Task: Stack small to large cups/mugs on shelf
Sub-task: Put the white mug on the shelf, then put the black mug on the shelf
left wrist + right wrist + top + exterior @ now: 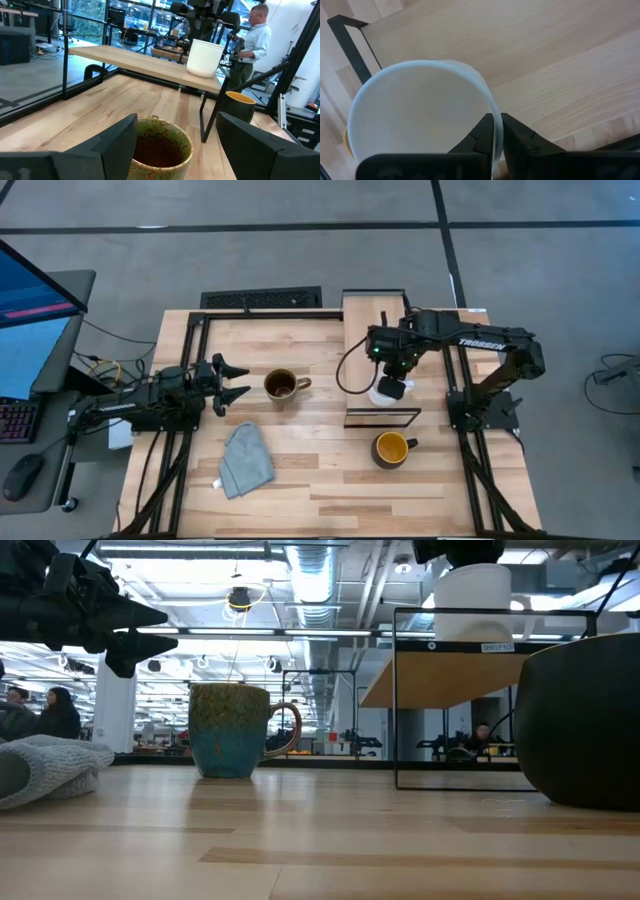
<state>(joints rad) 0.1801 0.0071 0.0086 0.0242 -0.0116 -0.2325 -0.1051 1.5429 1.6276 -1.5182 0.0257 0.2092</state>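
The small white mug point(388, 390) is at the near end of the light wood shelf point(372, 315), with my right gripper point(395, 376) shut on it from above. It also shows in the left wrist view point(205, 57) and the low view point(470, 600). The olive-brown mug point(283, 386) stands on the tabletop, handle toward the right. My left gripper point(240, 380) is open, raised a little and just left of it, touching nothing. The dark mug with the yellow inside point(392, 448) stands on the table near the shelf's near end. My right gripper pinches the white mug's rim wall point(493, 131), one finger inside the mug and one outside. The fingers come from above, pointing down. The mug is upright, its bottom at the shelf's top point(460, 640); I cannot tell whether it rests there or hangs just above.
A crumpled grey cloth point(246, 460) lies on the near left of the table. The shelf's dark frame point(382, 417) stands beside the yellow-inside mug. A keyboard point(262, 299) lies at the far edge. A person point(252, 40) stands beyond the table.
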